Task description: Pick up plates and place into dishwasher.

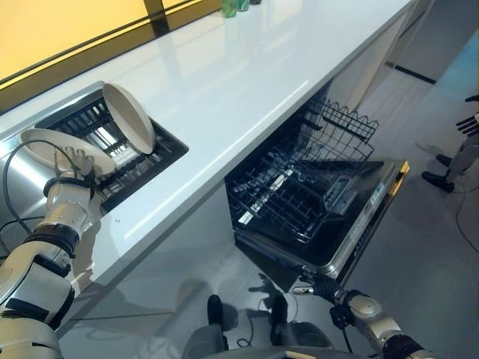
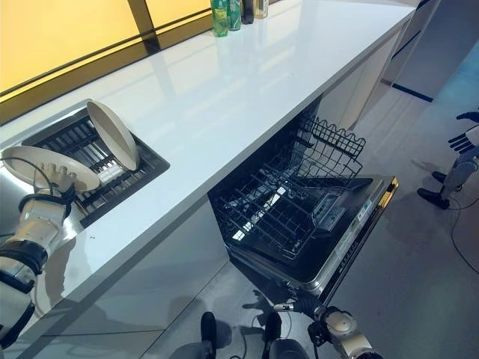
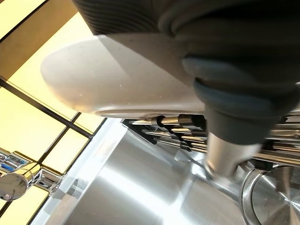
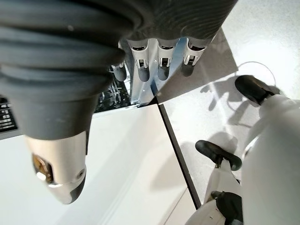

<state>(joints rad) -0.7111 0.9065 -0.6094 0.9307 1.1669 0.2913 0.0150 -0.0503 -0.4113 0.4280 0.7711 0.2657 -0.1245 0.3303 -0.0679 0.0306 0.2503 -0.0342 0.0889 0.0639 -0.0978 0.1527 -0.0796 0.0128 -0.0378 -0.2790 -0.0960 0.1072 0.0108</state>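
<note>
My left hand (image 1: 71, 179) is raised over the steel sink (image 3: 140, 187) at the counter's left end, closing on the near rim of a white plate (image 1: 52, 146). The plate is tilted steeply, with fingers (image 3: 178, 123) over its upper face. A second white plate (image 1: 129, 116) leans upright in the dark drying rack (image 1: 150, 161) beside it. The dishwasher stands open below the counter, its wire rack (image 1: 299, 187) pulled out over the lowered door (image 1: 359, 232). Down by the door's front corner, my right hand (image 1: 318, 286) is open, its fingers (image 4: 159, 61) straight and holding nothing.
The long white counter (image 1: 247, 67) runs back to several bottles (image 2: 228, 15) by the window. A chrome faucet (image 3: 18, 180) stands beside the sink. Another figure's hand and feet (image 1: 460, 153) are on the floor at the right edge, past the dishwasher door.
</note>
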